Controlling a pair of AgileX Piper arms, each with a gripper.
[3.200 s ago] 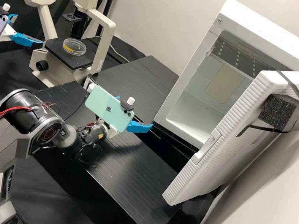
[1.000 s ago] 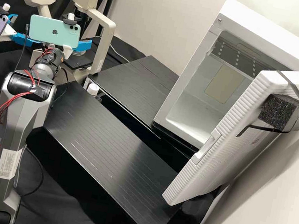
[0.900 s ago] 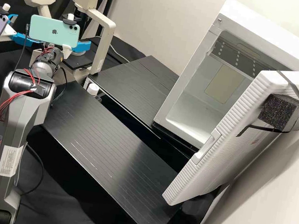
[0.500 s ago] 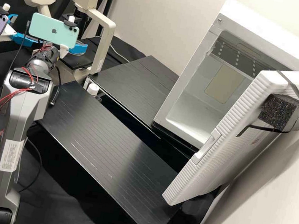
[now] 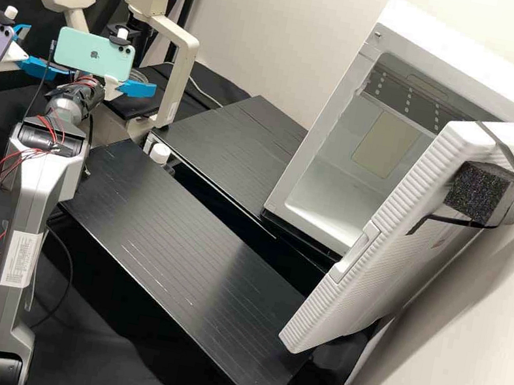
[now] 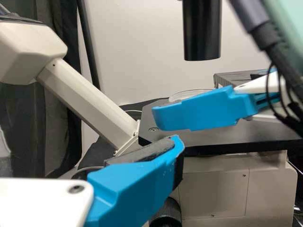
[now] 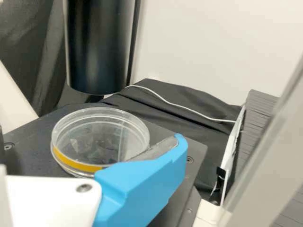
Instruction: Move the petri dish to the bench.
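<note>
The clear, round petri dish with a yellow strip lies on the microscope's black stage, partly behind the green phone and my right gripper in the high view. In the right wrist view the dish is large, and a finger of my right gripper overlaps its near rim; I cannot tell whether they touch. That gripper stands open. My left gripper is open left of the microscope, and one of its fingers shows in the left wrist view. The black slatted bench stretches across the middle.
The beige microscope has an upright arm beside the stage and a dark tube above it. At the right stands a white incubator with its door swung out. A white knob sits by the bench's back edge.
The right arm has swung from over the bench to the microscope stage at the left. Over the last half second its visible finger has shifted slightly right and down. The left arm has stayed still.
</note>
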